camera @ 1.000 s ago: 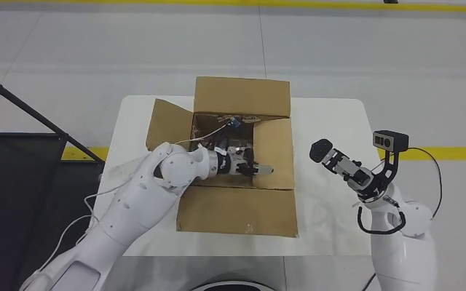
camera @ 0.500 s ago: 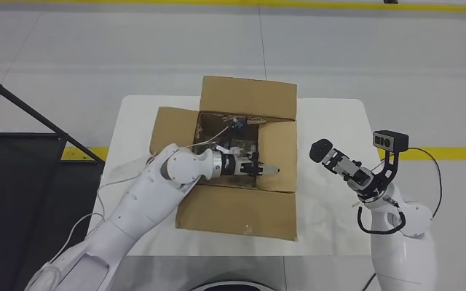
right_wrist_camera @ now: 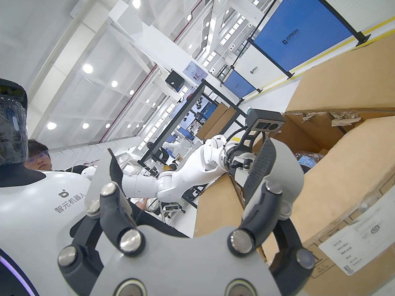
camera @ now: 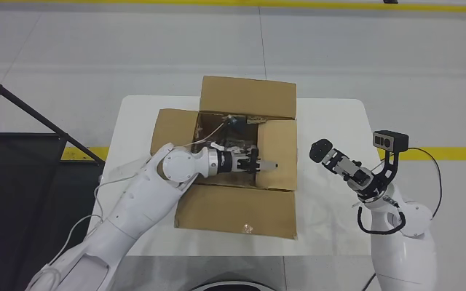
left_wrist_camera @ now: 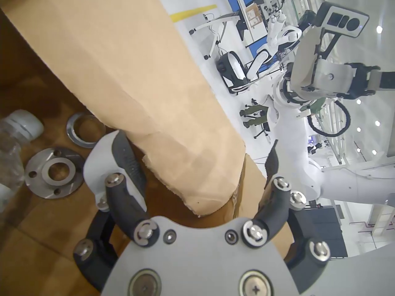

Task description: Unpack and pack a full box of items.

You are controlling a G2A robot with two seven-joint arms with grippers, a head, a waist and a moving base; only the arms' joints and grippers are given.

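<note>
1. Top view. Step in hand, our read: getting the right flap (camera: 280, 149) out of the way to reach inside; unpacking is barely begun. To do it well, push the flap outward until it holds open, w/o dragging the cardboard box (camera: 237, 211) across the table (camera: 328, 116).
   - Count: 1 box mid-table, 3 flaps open, 2 grippers.
   - Left gripper (camera: 266, 166) sits over the right flap, at the opening's edge.
   - Right gripper (camera: 318, 150) hangs above the table beside the box, apart from it.
   - Dark thing w/ a blue bit (camera: 234, 122) by the far wall is the left arm's wrist camera, held above the box.
2. Left wrist view. Left fingers (left_wrist_camera: 123, 155) are spread, w/ the flap's torn edge between them and not clamped on it. Advice: keep them wide, clear that edge, then drop straight down. Flat steel parts prob. need a pinch across the rim; the bottle needs a soft grip.
   - Count on the box floor: 1 steel ring (left_wrist_camera: 86, 126), 1 steel flange (left_wrist_camera: 55, 172) w/ bolt holes, 1 clear bottle (left_wrist_camera: 12, 155) w/ white cap.
   - Ring and flange lie just beside each other; the bottle is near both.
3. Right wrist view. Right fingers (right_wrist_camera: 262, 161) are released, nothing between them. Advice: hold this arm off until the flap is clear.
   - Count: 1 label (right_wrist_camera: 355, 248) on the box side.
</note>
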